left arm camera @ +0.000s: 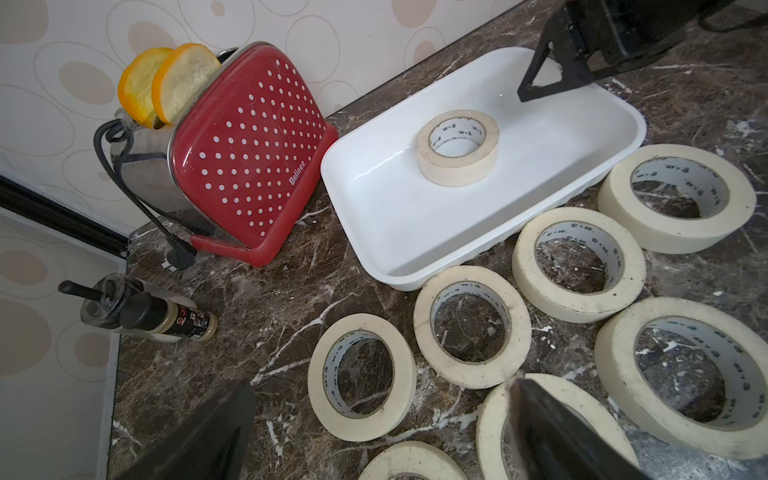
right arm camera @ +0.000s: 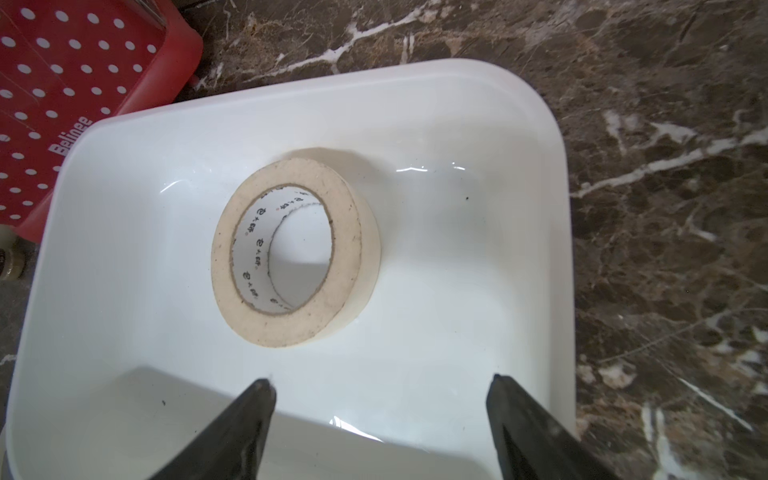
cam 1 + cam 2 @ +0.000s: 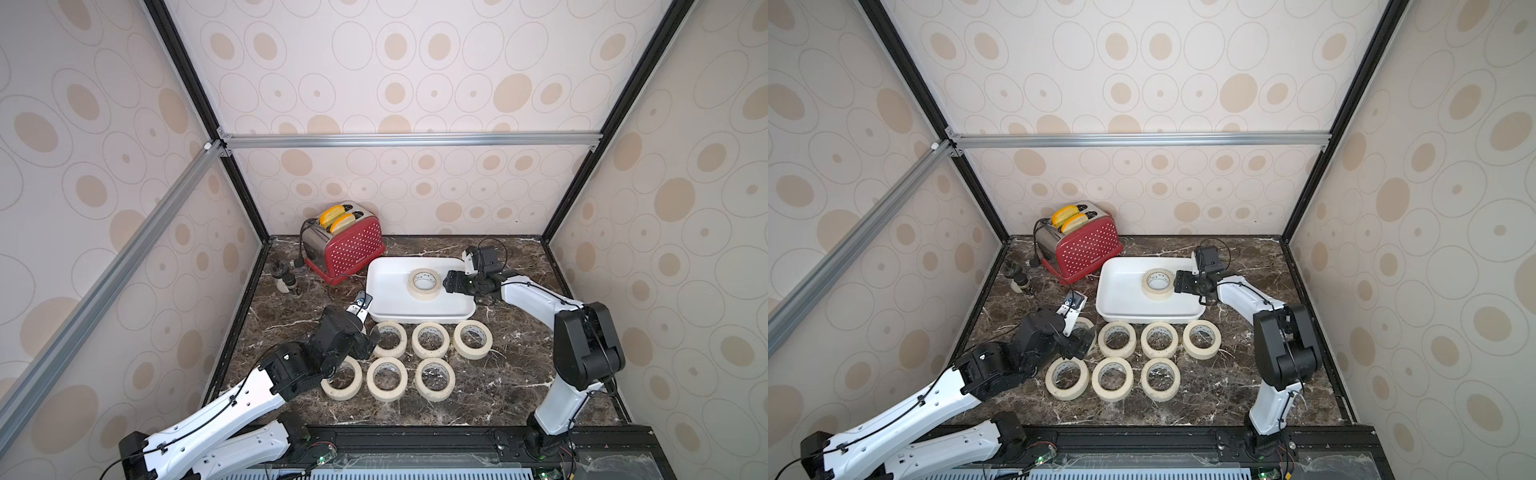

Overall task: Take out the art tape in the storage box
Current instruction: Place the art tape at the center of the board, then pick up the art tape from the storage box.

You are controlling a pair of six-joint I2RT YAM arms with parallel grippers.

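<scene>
Right gripper (image 2: 380,380), jaws spread wide, hangs over the white plastic storage box (image 2: 124,249), facing the one cream ring-shaped roll of art tape (image 2: 286,330) lying flat inside, likely ready to pinch it.

In both top views my left arm (image 3: 336,332) lies over the tape rolls. The hidden roll (image 3: 1088,323) shows only a sliver of rim, and the back-left roll (image 3: 390,352) and the front-left roll (image 3: 343,392) are each partly covered. My left claw (image 1: 380,384) appears in its wrist view as two dark, blurred fingers (image 1: 557,432) cut off by the frame; one blocks part of the near roll (image 1: 490,415). My right claw (image 2: 382,382), the box (image 2: 436,270) and the toaster (image 2: 83,83) are cut off in the right wrist view too. The bottles (image 3: 289,282) are too small to identify.
</scene>
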